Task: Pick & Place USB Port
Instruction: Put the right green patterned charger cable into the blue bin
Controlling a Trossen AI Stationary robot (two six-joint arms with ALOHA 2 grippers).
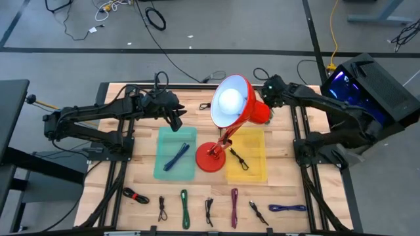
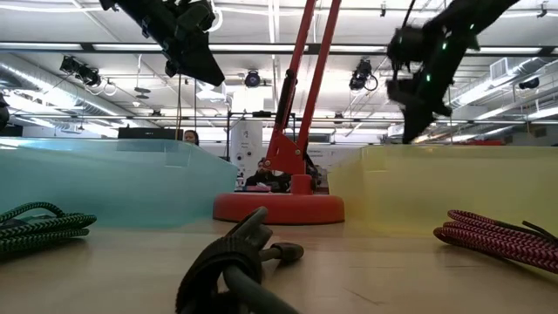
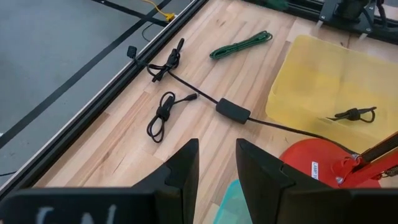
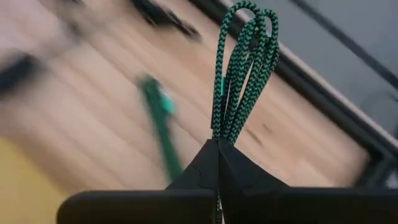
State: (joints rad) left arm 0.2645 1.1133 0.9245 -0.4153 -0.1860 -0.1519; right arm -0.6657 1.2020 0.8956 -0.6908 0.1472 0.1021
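Braided green-black cable (image 4: 244, 68), looped, pinched in right tool (image 4: 219, 146).

table (image 4: 93, 106) blurred, green cable (image 4: 239, 68) end hidden

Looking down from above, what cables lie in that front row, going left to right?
Red-black cable, first black cable, green cable, second black cable, magenta cable, third black cable, purple cable.

Green-black braided cable (image 4: 244, 74) folded in bundle, looped end pointing away from wrist, pinched in closed right gripper (image 4: 217, 149); held high above table's rear, behind yellow bin (image 1: 248, 155).
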